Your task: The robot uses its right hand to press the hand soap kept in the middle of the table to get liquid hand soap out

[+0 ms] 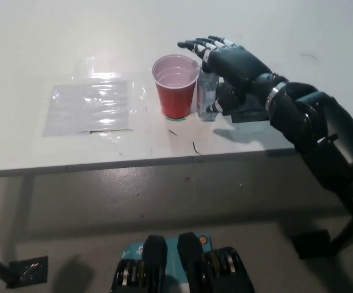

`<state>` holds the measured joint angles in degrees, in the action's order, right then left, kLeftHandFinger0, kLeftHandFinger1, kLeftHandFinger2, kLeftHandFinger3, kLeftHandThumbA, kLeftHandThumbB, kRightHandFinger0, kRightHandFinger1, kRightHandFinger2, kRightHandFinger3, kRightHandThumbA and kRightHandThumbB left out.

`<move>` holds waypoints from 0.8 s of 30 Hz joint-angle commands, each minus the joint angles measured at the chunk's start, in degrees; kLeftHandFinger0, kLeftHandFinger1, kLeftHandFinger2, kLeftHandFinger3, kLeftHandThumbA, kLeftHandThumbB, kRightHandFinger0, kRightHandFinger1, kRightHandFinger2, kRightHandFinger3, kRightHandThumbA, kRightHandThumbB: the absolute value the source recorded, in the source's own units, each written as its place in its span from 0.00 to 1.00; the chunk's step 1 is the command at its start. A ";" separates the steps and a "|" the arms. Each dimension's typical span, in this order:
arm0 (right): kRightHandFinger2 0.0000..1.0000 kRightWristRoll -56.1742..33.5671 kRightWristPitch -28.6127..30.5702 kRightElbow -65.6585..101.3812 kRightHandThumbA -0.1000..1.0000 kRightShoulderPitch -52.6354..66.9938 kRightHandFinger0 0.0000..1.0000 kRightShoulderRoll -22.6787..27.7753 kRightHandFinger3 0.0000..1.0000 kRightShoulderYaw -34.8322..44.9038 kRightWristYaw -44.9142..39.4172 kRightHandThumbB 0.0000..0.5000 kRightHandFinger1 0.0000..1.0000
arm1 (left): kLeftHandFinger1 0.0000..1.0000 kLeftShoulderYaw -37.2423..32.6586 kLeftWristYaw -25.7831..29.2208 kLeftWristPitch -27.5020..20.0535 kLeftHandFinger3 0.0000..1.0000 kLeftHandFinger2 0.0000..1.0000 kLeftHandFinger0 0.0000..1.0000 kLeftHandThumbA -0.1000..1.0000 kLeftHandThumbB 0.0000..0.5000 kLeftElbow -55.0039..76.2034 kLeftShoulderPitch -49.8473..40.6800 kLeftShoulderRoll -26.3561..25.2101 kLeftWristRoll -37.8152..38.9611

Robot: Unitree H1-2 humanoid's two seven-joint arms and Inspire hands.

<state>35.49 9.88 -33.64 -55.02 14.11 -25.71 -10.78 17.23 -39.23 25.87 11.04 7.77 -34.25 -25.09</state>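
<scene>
A clear hand soap bottle (208,97) stands on the white table (164,36) just right of a red plastic cup (176,85). My black right hand (231,61) lies flat over the top of the bottle, fingers spread and stretched toward the cup's rim. The palm hides the bottle's pump head. Nothing is held in the hand. My left hand is out of the picture.
A sheet of clear plastic film (91,108) lies on the table to the left of the cup. A dark square pad (250,113) sits under my right wrist. The table's front edge (134,165) runs across the middle of the picture.
</scene>
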 commanded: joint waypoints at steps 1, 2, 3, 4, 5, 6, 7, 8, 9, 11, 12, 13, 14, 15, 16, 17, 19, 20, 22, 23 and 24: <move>1.00 -1.17 1.82 -1.75 1.00 -1.22 1.00 -0.90 1.00 1.50 2.51 0.86 1.00 | 1.00 1.51 -0.87 1.05 0.89 1.00 1.00 1.00 0.19 1.39 1.43 -1.29 -0.47; 1.00 -1.31 1.76 -2.08 1.00 -1.14 1.00 -1.13 1.00 1.73 2.77 0.86 1.00 | 1.00 1.53 -0.87 1.05 0.88 1.00 1.00 1.00 0.18 1.26 1.79 -1.38 -0.43; 1.00 -1.36 1.59 -2.34 1.00 -0.82 1.00 -1.42 1.00 1.92 2.94 0.86 1.00 | 1.00 1.51 -0.73 1.05 0.87 1.00 1.00 1.00 0.18 1.17 1.86 -1.37 -0.37; 1.00 -1.57 0.72 -2.05 1.00 -0.36 1.00 -1.78 1.00 2.12 2.37 0.85 1.00 | 1.00 1.34 -0.75 1.05 0.87 1.00 1.00 1.00 0.17 1.23 1.85 -1.50 -0.41; 1.00 -1.65 0.35 -1.94 1.00 -0.16 1.00 -1.95 1.00 2.21 2.14 0.85 1.00 | 1.00 1.28 -0.75 1.05 0.87 1.00 1.00 1.00 0.18 1.26 1.85 -1.55 -0.42; 1.00 -1.30 0.42 -2.13 1.00 -0.05 1.00 -2.11 1.00 2.09 2.45 0.85 1.00 | 1.00 0.99 -0.51 1.05 0.86 1.00 1.00 1.00 0.18 1.32 1.93 -1.73 -0.19; 1.00 -1.14 0.53 -2.44 1.00 0.07 1.00 -2.36 1.00 2.05 2.74 0.87 1.00 | 1.00 0.65 -0.63 1.05 0.87 1.00 1.00 1.00 0.19 1.34 2.09 -1.95 -0.56; 1.00 -1.21 1.39 -2.94 1.00 0.13 1.00 -2.56 1.00 1.97 3.12 0.84 1.00 | 1.00 0.60 -0.61 1.05 0.87 1.00 1.00 1.00 0.19 1.32 2.09 -2.01 -0.41; 1.00 -0.88 1.38 -2.90 1.00 0.23 1.00 -2.70 1.00 1.78 3.36 0.83 1.00 | 1.00 0.60 -0.64 1.05 0.88 1.00 1.00 1.00 0.19 1.49 2.17 -2.00 -0.59; 1.00 -1.10 1.79 -3.01 1.00 0.41 1.00 -3.03 1.00 1.59 3.32 0.77 1.00 | 1.00 1.00 -0.75 1.05 0.91 1.00 1.00 1.00 0.17 1.36 2.33 -1.70 -0.26; 1.00 -1.01 2.28 -3.41 1.00 0.31 1.00 -3.12 1.00 1.37 3.50 0.75 1.00 | 1.00 1.05 -0.91 1.05 0.90 1.00 1.00 1.00 0.19 1.32 2.48 -1.73 -0.61; 1.00 -0.88 2.08 -3.34 1.00 0.15 1.00 -3.10 1.00 1.19 3.22 0.75 1.00 | 1.00 0.96 -0.91 1.05 0.90 1.00 1.00 1.00 0.19 1.34 2.63 -1.89 -0.74; 1.00 -0.81 2.39 -3.77 1.00 0.07 1.00 -3.12 1.00 0.97 3.21 0.74 1.00 | 1.00 1.02 -0.94 1.05 0.91 1.00 1.00 1.00 0.20 1.45 2.65 -1.80 -1.05; 1.00 -0.53 3.11 -4.00 1.00 0.07 1.00 -3.01 1.00 0.63 3.38 0.71 1.00 | 1.00 1.18 -1.11 1.05 0.91 1.00 1.00 1.00 0.21 1.46 2.73 -1.64 -1.35; 1.00 -0.18 2.81 -3.83 1.00 -0.08 1.00 -2.76 1.00 0.38 3.05 0.73 1.00 | 1.00 1.24 -1.12 1.05 0.89 1.00 1.00 1.00 0.22 1.46 3.27 -1.63 -1.52; 1.00 0.66 3.11 -3.98 1.00 -0.22 1.00 -2.46 1.00 -0.32 3.07 0.76 1.00 | 1.00 1.63 -1.45 1.05 0.88 1.00 1.00 1.00 0.23 1.41 3.47 -1.38 -1.63; 1.00 1.84 3.06 -3.57 1.00 -0.15 1.00 -1.54 1.00 -1.31 2.73 0.82 1.00 | 1.00 1.36 -1.14 1.05 0.87 1.00 1.00 1.00 0.24 1.39 3.66 -1.70 -1.49; 1.00 2.08 2.85 -3.24 1.00 -0.10 1.00 -1.22 1.00 -1.61 2.48 0.82 1.00 | 1.00 1.21 -1.01 1.05 0.87 1.00 1.00 1.00 0.24 1.34 3.71 -1.81 -1.41; 1.00 3.14 3.36 -3.27 1.00 -0.22 1.00 -0.21 1.00 -2.56 2.54 0.81 1.00 | 1.00 0.95 -0.41 1.05 0.84 1.00 1.00 1.00 0.26 1.03 3.74 -2.04 -1.03; 1.00 4.60 3.07 -3.02 1.00 -0.39 1.00 0.71 1.00 -3.68 2.00 0.84 1.00 | 1.00 1.04 -0.45 1.05 0.82 1.00 1.00 1.00 0.25 1.12 3.80 -1.98 -0.87; 1.00 5.55 3.26 -2.87 1.00 -0.63 1.00 1.38 1.00 -4.52 2.09 0.85 1.00 | 1.00 1.08 -0.49 1.05 0.82 1.00 1.00 1.00 0.25 1.27 3.95 -2.02 -0.91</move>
<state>37.04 11.88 -36.52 -54.74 13.32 -27.41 -6.55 17.37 -39.25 25.88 11.03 10.32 -34.28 -25.70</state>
